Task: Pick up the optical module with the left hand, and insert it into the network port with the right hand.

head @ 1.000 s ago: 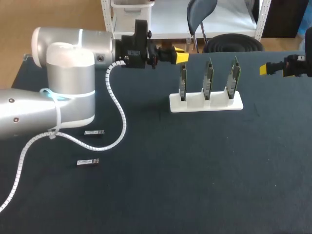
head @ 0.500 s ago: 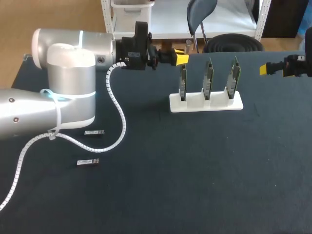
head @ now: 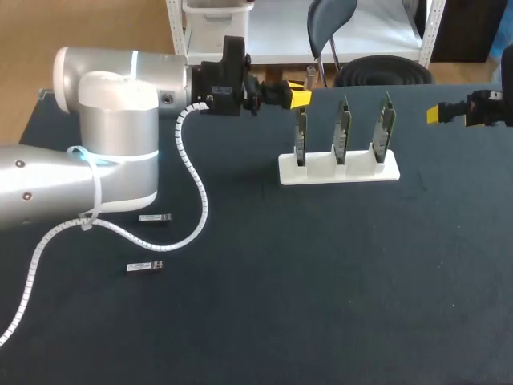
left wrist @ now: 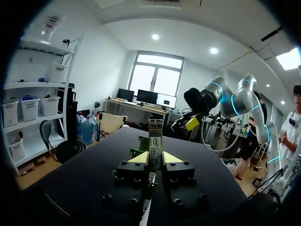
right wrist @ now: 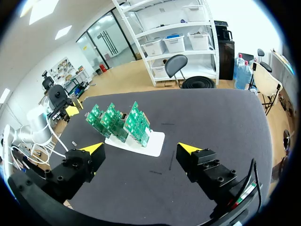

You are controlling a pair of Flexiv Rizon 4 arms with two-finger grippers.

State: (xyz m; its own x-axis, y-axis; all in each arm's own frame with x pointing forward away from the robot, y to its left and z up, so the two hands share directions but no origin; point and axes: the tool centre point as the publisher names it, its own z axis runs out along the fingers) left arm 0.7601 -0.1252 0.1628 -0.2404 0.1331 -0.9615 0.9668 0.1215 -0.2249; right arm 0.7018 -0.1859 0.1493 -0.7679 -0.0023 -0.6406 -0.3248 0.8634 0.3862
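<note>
The optical module point(left wrist: 155, 141) stands up between the 2 yellow tips of my left gripper point(left wrist: 155, 158). They pinch it from both sides, and it pokes out past them. I think I hold it high so my right gripper point(right wrist: 142, 150), tips spread wide and empty, can take it. The green boards point(right wrist: 117, 121) stand in a white stand point(head: 337, 170) just ahead.

Label point(left wrist: 155, 142) on optical module point(left wrist: 154, 127): reads "intel".
</note>
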